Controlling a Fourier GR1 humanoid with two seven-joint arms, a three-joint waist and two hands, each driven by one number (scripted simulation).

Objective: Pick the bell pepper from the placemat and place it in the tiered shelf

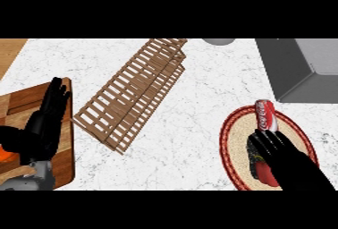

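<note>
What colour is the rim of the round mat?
Dark red, around the round tan woven placemat; head view shows it.

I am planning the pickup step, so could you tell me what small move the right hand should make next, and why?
Probably curl the right hand round the bell pepper. The hand lies over it on the placemat with fingers straight, gripping nothing, and the soda can sits just beyond its fingertips, so reaching farther might nudge it.

Left hand (45, 118): at the view's left, resting, fingers straight and pointing up the view.
Left forearm (34, 177): grey, entering at the lower left corner.
Right hand (282, 155): lower right, palm down, fingers spread and stretched forward.
</note>
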